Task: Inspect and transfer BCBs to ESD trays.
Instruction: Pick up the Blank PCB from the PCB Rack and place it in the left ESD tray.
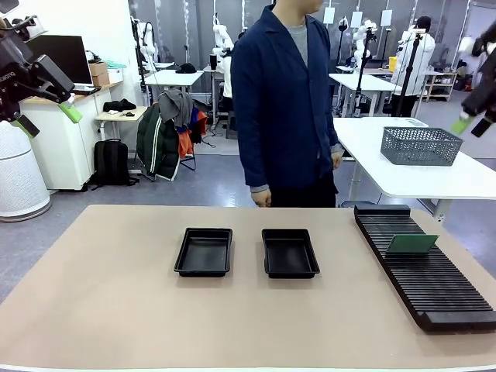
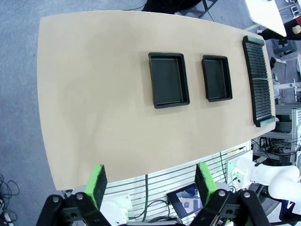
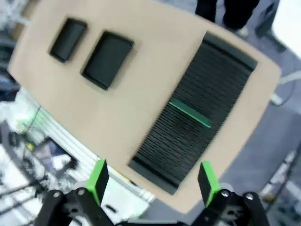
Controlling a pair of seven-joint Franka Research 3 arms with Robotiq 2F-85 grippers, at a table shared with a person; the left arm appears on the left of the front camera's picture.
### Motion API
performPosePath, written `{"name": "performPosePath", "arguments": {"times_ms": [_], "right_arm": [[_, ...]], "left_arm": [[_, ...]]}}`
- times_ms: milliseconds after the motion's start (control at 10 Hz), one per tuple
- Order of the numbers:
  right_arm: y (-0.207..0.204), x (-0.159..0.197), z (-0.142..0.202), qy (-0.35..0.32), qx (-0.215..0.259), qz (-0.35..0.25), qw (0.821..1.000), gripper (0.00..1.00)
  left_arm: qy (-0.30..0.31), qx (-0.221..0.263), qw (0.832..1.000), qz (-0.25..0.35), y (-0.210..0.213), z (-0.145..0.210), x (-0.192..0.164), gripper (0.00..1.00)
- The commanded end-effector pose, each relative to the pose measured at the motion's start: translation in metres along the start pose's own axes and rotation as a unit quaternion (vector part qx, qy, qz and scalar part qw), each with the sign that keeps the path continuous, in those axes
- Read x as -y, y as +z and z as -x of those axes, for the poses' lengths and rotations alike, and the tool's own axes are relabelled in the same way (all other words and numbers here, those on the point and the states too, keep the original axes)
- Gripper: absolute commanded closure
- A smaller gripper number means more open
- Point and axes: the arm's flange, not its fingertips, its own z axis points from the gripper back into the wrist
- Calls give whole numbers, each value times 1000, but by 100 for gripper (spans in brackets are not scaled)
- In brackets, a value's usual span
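Right wrist view smeared: I cannot read any detail on the BCB, but can still make out the slots of the rack along the surface's right edge. Front view: BCB's lower edge hidden in the slots; right pincer partly clipped by the picture's edge.

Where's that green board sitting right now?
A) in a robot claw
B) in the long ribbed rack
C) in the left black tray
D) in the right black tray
B: the green board stands upright in a slot of the rack, at the table's right side.

Two trays side by side; rightward, BCB in rack
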Motion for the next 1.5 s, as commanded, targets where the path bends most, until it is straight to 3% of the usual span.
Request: {"name": "performPosePath", "arguments": {"times_ms": [0,400,900,1400], "right_arm": [[-34,9,2,110,-28,45,993,0],[-102,25,-2,288,-87,81,950,0],[-173,31,6,420,-111,111,894,0],[-229,32,28,460,-99,114,875,0]], "left_arm": [[0,0,1000,0,0,0,0,0],[0,0,1000,0,0,0,0,0],[0,0,1000,0,0,0,0,0],[0,0,1000,0,0,0,0,0]]}}
